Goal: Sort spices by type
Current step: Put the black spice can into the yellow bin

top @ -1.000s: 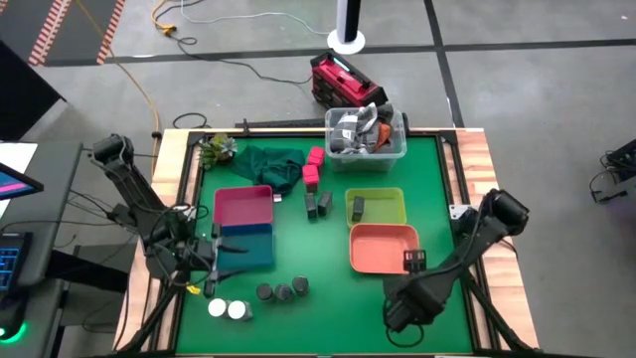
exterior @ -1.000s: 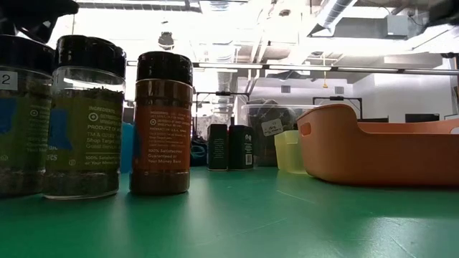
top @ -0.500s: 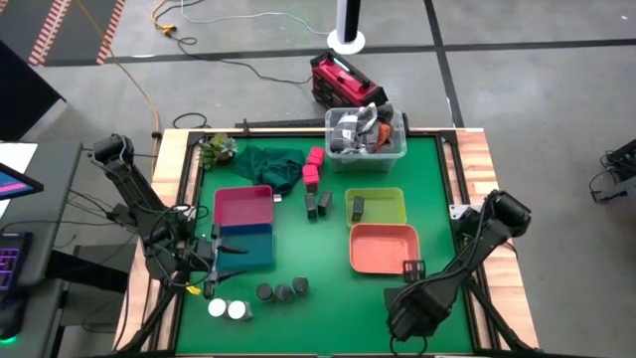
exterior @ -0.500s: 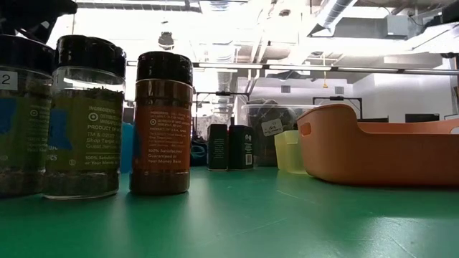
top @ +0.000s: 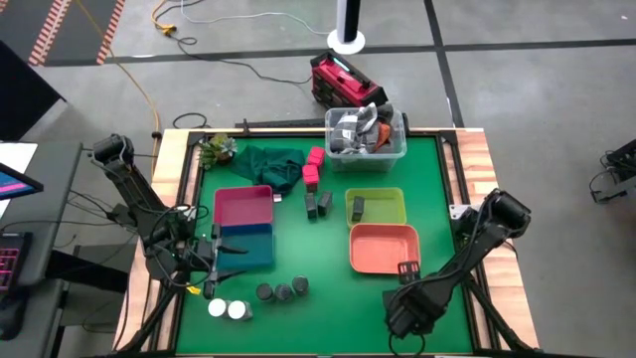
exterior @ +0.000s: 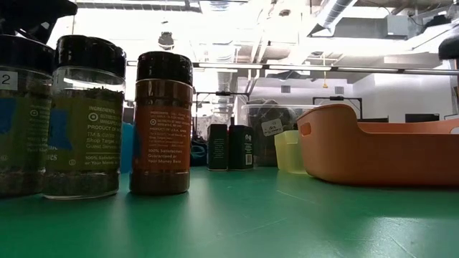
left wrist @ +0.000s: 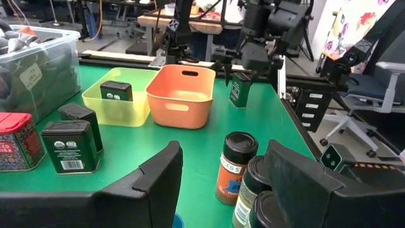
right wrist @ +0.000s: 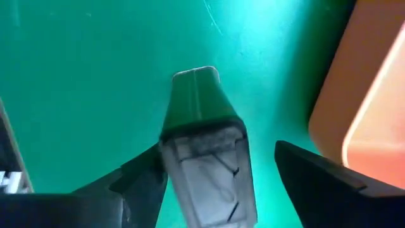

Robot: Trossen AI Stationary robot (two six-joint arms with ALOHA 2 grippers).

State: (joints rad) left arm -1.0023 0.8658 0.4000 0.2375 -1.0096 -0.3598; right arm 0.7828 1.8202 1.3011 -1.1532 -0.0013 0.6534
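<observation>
Jaws of the right gripper (top: 407, 270) bracket a green tin beside the orange tray (top: 378, 249), though we can't tell if they grip it, and next we judge it belongs with its twin in the yellow tray (top: 390, 207), while the left gripper (top: 212, 264) waits parted and empty.

We note the bench (top: 427, 189) covered in a smooth green mat with a faint sheen, edged in pale bare wood. Orange tray (top: 383, 247) and yellow-green tray (top: 390, 206): moulded plastic, smooth, slightly glossy. Round jars (exterior: 161, 122): clear glossy plastic with printed paper labels and ribbed dark caps. Rectangular tins (left wrist: 68, 147) look like metal, dark, satin finish, paper labels. Clear tub (top: 366, 155): translucent plastic. Green cloth (top: 270, 164): soft, matt, crumpled. Left fingers (left wrist: 161, 177): matt black plastic. We see the green tin between the right fingers (right wrist: 326, 183) with a glossy dark lid.
</observation>
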